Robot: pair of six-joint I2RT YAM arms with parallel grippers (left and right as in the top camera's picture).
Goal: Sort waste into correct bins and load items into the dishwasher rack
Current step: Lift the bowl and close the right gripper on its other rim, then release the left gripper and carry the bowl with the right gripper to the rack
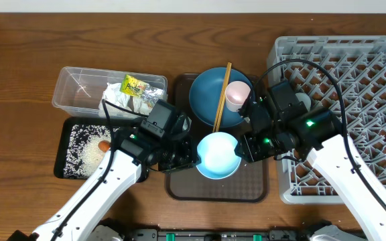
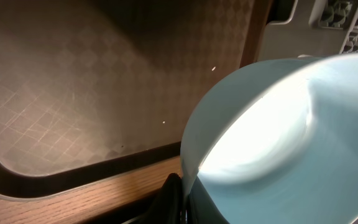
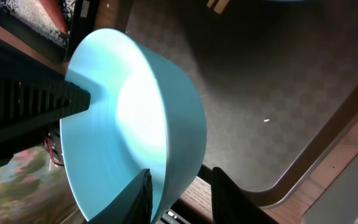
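Note:
The light-blue bowl (image 1: 218,157) with a white inside hangs tilted over the brown tray, between both grippers. My left gripper (image 1: 194,158) is shut on its left rim, as the left wrist view (image 2: 182,199) shows on the bowl (image 2: 291,143). My right gripper (image 1: 241,148) is open. In the right wrist view (image 3: 179,193) its fingers straddle the bowl's (image 3: 123,112) right rim, the outer finger apart from the wall. The dark-blue plate (image 1: 206,100) holds the chopsticks (image 1: 221,97) and the pale-pink cup (image 1: 237,95). The grey rack (image 1: 354,80) is at the right.
The clear tub (image 1: 76,87) at the left holds the white napkin (image 1: 116,97) and the yellow-green packet (image 1: 134,85). The black tray (image 1: 72,157) in front of it holds rice and the orange carrot (image 1: 104,144). The brown tray (image 1: 213,191) lies under the bowl.

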